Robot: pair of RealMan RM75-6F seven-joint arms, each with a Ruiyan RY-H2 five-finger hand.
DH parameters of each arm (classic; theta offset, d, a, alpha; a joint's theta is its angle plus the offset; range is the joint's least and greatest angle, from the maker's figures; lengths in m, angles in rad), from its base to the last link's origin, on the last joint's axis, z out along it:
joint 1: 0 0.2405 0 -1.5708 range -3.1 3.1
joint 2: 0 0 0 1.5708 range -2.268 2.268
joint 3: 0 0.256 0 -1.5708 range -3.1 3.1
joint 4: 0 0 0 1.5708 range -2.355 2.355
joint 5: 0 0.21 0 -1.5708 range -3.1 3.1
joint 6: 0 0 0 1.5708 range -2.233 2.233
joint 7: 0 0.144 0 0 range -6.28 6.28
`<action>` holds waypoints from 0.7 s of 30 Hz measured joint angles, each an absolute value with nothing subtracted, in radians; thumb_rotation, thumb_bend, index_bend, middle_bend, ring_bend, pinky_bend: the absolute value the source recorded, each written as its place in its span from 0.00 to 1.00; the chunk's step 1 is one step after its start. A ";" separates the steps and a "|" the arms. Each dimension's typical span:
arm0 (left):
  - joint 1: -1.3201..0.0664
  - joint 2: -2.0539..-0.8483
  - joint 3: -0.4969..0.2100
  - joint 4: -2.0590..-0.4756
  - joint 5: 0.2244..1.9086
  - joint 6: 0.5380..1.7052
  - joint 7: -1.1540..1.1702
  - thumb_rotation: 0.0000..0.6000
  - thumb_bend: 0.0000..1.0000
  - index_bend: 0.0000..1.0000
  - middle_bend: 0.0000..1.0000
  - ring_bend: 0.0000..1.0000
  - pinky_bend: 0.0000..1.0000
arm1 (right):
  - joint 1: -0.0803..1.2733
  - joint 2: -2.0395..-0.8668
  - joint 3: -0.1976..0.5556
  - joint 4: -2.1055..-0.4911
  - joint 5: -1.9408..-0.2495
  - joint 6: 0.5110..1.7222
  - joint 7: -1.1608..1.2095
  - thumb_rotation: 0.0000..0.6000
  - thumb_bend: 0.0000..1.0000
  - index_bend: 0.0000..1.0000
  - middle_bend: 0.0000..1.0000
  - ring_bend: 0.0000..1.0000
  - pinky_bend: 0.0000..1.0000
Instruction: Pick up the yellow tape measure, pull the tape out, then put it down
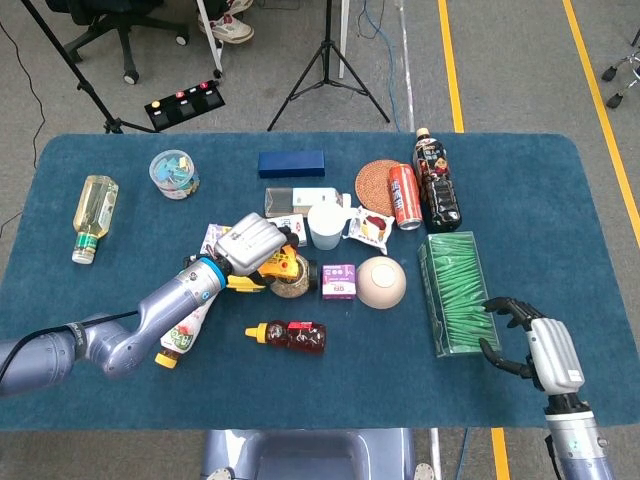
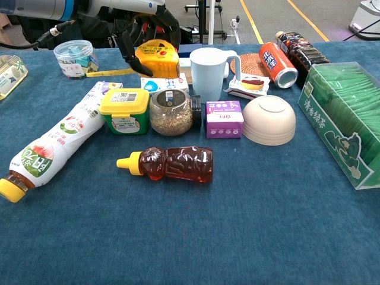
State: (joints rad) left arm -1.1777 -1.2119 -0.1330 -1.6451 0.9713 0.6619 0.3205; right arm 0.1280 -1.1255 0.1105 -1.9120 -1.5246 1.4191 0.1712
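Observation:
My left hand [image 2: 141, 25] grips the yellow tape measure [image 2: 157, 57] from above and holds it in the air, over the small cartons behind the grain jar [image 2: 171, 113]. A short strip of yellow tape [image 2: 111, 72] sticks out of the case to the left. In the head view the left hand [image 1: 249, 242] covers most of the tape measure [image 1: 281, 266], and the strip [image 1: 246, 284] is hidden beneath it. My right hand [image 1: 537, 345] hovers at the table's front right, beside the green box [image 1: 458, 292], fingers apart and holding nothing. It does not show in the chest view.
Crowded around the tape measure are a white cup [image 2: 209, 71], a yellow-lidded tub [image 2: 123, 110], a purple box [image 2: 224, 119], a cream bowl [image 2: 269, 120] and a honey bottle [image 2: 172, 164]. A sauce bottle [image 2: 53, 148] lies left; a red can [image 2: 278, 62] lies at the back.

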 measured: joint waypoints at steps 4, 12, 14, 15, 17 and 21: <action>-1.173 -1.198 -0.142 -1.652 0.985 0.654 0.293 1.00 0.30 0.56 0.44 0.47 0.52 | 0.155 -1.138 0.119 -1.934 -1.524 1.386 0.207 1.00 0.32 0.28 0.35 0.36 0.45; -1.175 -1.151 -0.161 -1.673 0.999 0.629 0.255 1.00 0.30 0.57 0.44 0.47 0.52 | 0.236 -1.158 0.155 -1.974 -1.504 1.300 0.261 1.00 0.31 0.27 0.34 0.35 0.44; -1.178 -1.142 -0.163 -1.677 0.993 0.624 0.253 1.00 0.30 0.57 0.45 0.47 0.52 | 0.255 -1.167 0.165 -1.976 -1.497 1.283 0.268 1.00 0.31 0.27 0.34 0.35 0.44; -1.178 -1.139 -0.164 -1.678 0.990 0.623 0.252 1.00 0.30 0.58 0.45 0.47 0.52 | 0.262 -1.172 0.169 -1.976 -1.495 1.277 0.269 1.00 0.31 0.27 0.34 0.35 0.43; -1.179 -1.132 -0.166 -1.681 0.984 0.623 0.251 1.00 0.30 0.58 0.45 0.47 0.52 | 0.280 -1.185 0.180 -1.973 -1.490 1.264 0.274 1.00 0.31 0.27 0.34 0.35 0.43; -1.181 -1.121 -0.166 -1.686 0.970 0.622 0.249 1.00 0.30 0.58 0.46 0.47 0.52 | 0.320 -1.219 0.208 -1.958 -1.472 1.239 0.279 1.00 0.31 0.25 0.32 0.34 0.42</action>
State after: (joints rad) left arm -1.1810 -1.1207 -0.1665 -1.6860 0.9702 0.6222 0.2495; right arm 0.3199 -1.2193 0.2083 -1.9577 -1.4723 1.2393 0.2793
